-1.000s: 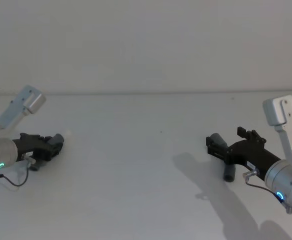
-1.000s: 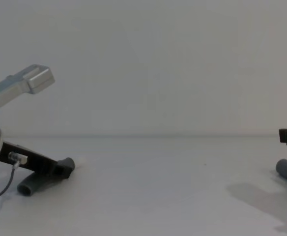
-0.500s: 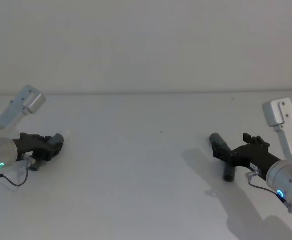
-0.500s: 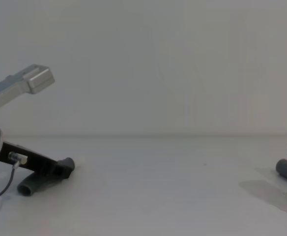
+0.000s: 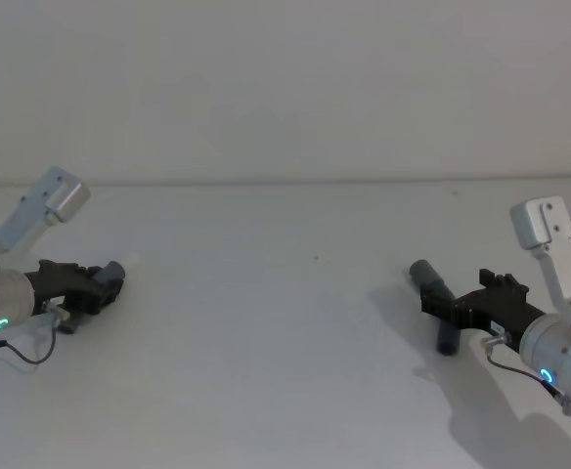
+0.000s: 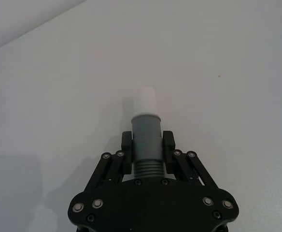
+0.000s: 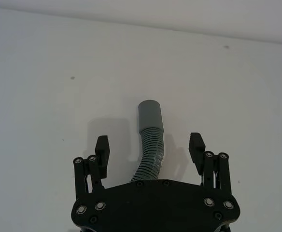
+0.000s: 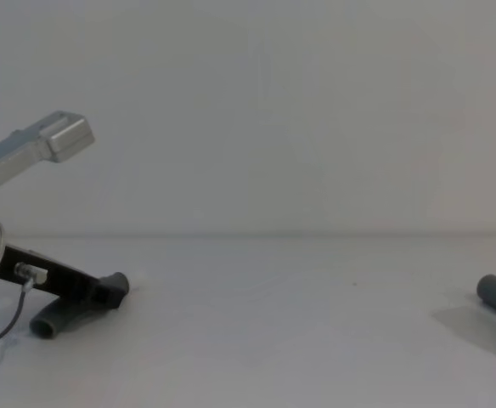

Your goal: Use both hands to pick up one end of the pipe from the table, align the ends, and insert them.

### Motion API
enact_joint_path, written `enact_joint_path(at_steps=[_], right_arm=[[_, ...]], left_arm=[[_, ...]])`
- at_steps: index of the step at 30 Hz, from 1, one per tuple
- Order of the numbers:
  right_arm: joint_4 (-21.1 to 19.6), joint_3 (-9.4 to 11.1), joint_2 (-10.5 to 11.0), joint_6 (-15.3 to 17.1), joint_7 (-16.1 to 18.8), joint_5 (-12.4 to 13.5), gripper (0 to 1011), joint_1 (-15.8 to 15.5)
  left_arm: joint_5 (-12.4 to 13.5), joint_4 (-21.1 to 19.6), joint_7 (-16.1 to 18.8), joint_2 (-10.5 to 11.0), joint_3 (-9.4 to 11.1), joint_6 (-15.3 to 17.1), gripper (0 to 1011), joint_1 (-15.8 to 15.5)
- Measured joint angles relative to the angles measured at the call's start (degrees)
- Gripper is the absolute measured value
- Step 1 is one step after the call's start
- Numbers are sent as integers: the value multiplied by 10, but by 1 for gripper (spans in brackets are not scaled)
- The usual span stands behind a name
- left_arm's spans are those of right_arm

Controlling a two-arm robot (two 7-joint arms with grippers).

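Note:
My left gripper (image 5: pixel 106 284) rests low at the table's (image 5: pixel 266 332) left side, shut on the narrower grey cuff (image 6: pixel 146 137) of one pipe piece. That cuff's whitish tip (image 6: pixel 144 100) sticks out past the fingers. The chest view shows this gripper (image 8: pixel 105 294) with the ribbed hose (image 8: pixel 53 323) curving down behind it. At the right, my right gripper (image 5: pixel 450 305) is open and straddles the other pipe piece. In the right wrist view its fingers (image 7: pixel 102 146) stand apart on both sides of the ribbed hose (image 7: pixel 153 150), without touching it. The wider grey sleeve (image 7: pixel 150 115) lies just beyond them.
The white table meets a pale wall (image 5: pixel 285 88) at the back. A thin black cable (image 5: pixel 26 354) loops from the left wrist. The right pipe's sleeve (image 8: pixel 490 291) shows at the chest view's right edge.
My right gripper has drawn back to the right and lower, and the sleeve now lies beyond its open fingers. The left gripper and its cuff have not moved.

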Motion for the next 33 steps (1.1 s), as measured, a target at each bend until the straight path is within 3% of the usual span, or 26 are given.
enact_joint_path(at_steps=[19, 33], right_arm=[[25, 4, -15, 62, 5, 5, 1002, 39], [37, 1, -20, 90, 8, 2, 1002, 52]], left_arm=[[0, 0, 0, 0, 0, 0, 332, 0], [0, 0, 0, 0, 0, 0, 332, 0]])
